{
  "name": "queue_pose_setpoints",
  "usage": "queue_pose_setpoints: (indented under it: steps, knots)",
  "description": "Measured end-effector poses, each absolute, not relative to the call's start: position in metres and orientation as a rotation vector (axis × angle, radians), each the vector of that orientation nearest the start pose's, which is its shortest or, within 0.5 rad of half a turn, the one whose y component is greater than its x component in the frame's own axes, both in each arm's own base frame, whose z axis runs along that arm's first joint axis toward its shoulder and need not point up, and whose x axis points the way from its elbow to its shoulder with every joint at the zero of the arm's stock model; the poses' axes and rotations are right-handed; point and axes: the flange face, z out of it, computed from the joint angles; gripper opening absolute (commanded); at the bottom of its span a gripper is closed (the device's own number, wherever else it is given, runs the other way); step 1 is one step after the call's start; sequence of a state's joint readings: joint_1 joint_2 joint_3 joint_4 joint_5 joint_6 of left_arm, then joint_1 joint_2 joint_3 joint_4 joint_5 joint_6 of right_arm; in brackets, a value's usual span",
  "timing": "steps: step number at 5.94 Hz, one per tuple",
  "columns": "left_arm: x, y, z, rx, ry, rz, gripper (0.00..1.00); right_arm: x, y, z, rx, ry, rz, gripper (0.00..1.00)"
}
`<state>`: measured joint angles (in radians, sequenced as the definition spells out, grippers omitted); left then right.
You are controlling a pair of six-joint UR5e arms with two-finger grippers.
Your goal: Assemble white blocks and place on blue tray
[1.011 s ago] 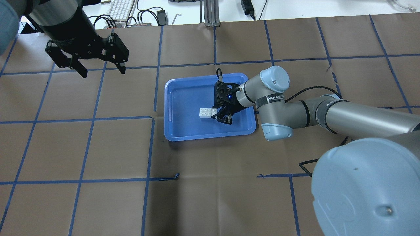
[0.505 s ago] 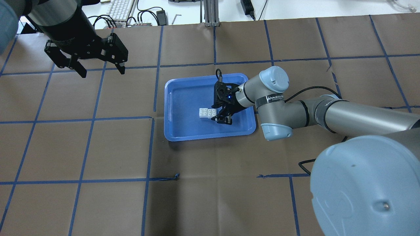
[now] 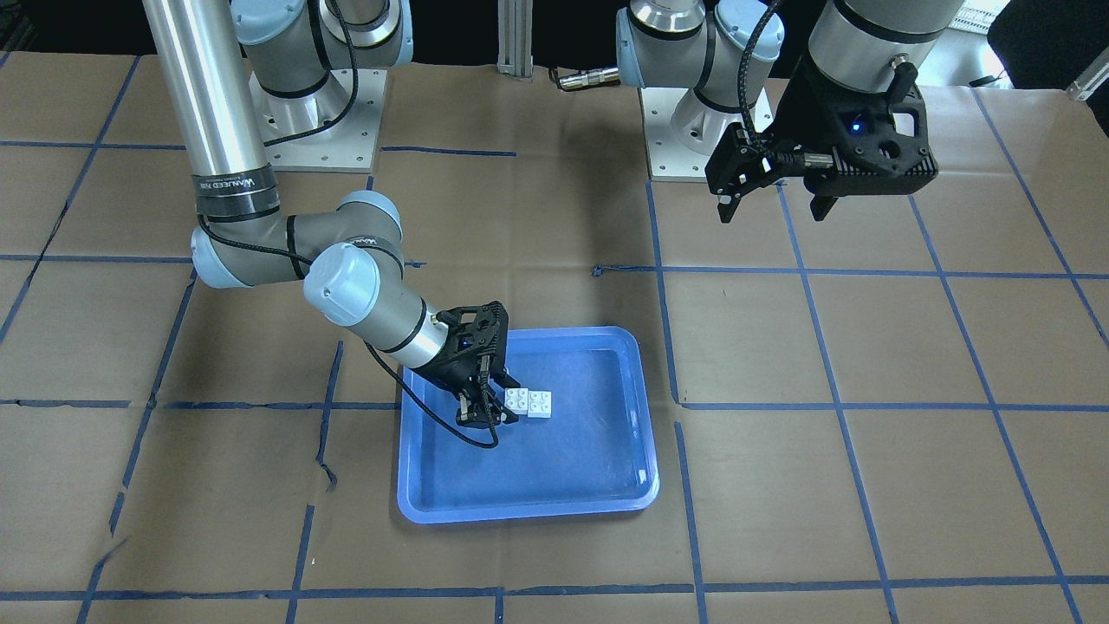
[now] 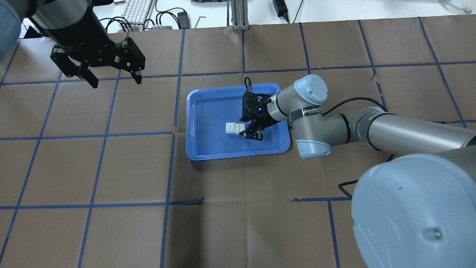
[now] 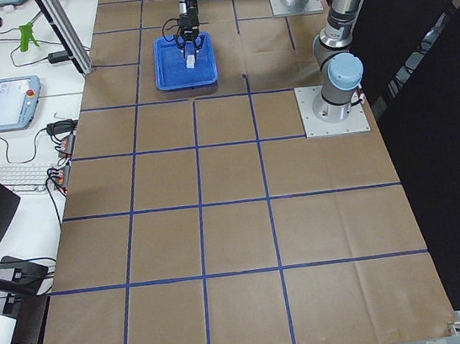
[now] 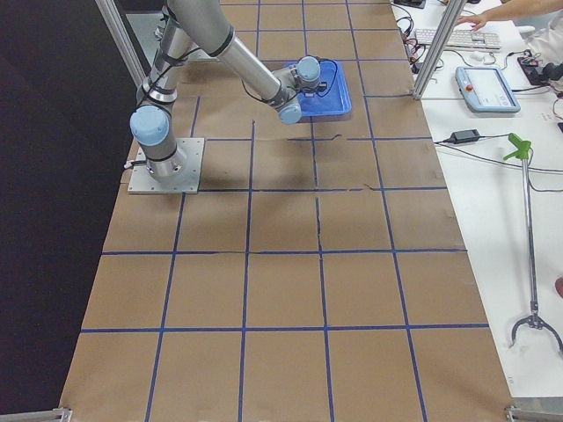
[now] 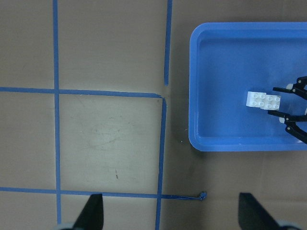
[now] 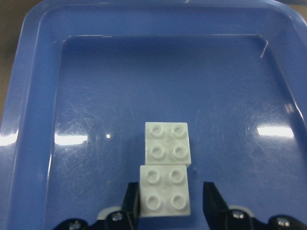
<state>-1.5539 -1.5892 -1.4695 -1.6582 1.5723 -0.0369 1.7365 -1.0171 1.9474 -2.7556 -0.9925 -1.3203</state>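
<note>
The two white blocks [image 4: 235, 128] lie joined and slightly offset in the blue tray [image 4: 212, 111]. They also show in the front view [image 3: 528, 402], the left wrist view [image 7: 264, 100] and the right wrist view [image 8: 167, 167]. My right gripper [image 4: 250, 134] is low inside the tray and open. Its fingers [image 8: 132, 203] straddle the nearer block, with a gap at one side. My left gripper [image 4: 113, 78] is open and empty, high above the table, far left of the tray [image 3: 563, 468].
Brown paper with a blue tape grid covers the table. A keyboard [image 4: 135, 11] and cables lie beyond the far edge. The two arm bases [image 3: 321, 121] stand behind the tray in the front view. A teach pendant [image 6: 488, 88] lies on the side bench.
The right gripper has opened a little wider near the blocks. The blocks, the tray and the left arm have not moved.
</note>
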Motion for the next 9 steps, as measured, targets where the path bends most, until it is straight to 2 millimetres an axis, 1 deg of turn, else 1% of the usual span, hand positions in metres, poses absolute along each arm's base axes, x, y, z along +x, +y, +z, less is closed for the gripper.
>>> queue_pose_setpoints:
  steps: [1, 2, 3, 4, 5, 6, 7, 8, 9]
  knots:
    - [-0.125, -0.5, 0.52, -0.084, 3.139, 0.008, 1.0, 0.28, -0.537, 0.154, -1.904, 1.919, -0.73, 0.7]
    - [-0.125, -0.5, 0.519, -0.084, 3.139, 0.009, 1.0, 0.28, -0.538, 0.156, -1.904, 1.918, -0.735, 0.99]
    - [-0.125, -0.5, 0.519, -0.084, 3.139, 0.011, 1.0, 0.281, -0.541, 0.162, -1.885, 1.934, -0.745, 1.0]
    - [-0.125, -0.502, 0.518, -0.084, 3.139, 0.011, 1.0, 0.281, -0.549, 0.174, -1.853, 1.97, -0.763, 1.0]
    - [-0.125, -0.503, 0.518, -0.084, 3.141, 0.003, 1.0, 0.279, -0.556, 0.193, -1.818, 2.01, -0.781, 1.0]
    - [-0.125, -0.503, 0.519, -0.083, 3.142, -0.004, 1.0, 0.274, -0.558, 0.212, -1.785, 2.068, -0.771, 1.0]
    - [-0.126, -0.503, 0.519, -0.08, 3.142, -0.006, 1.0, 0.267, -0.557, 0.233, -1.743, 2.16, -0.723, 1.0]
    - [-0.127, -0.502, 0.519, -0.079, 3.142, -0.006, 1.0, 0.257, -0.556, 0.257, -1.665, 2.29, -0.634, 1.0]
    - [-0.127, -0.502, 0.519, -0.078, 3.142, -0.008, 1.0, 0.243, -0.555, 0.287, -1.549, 2.448, -0.506, 1.0]
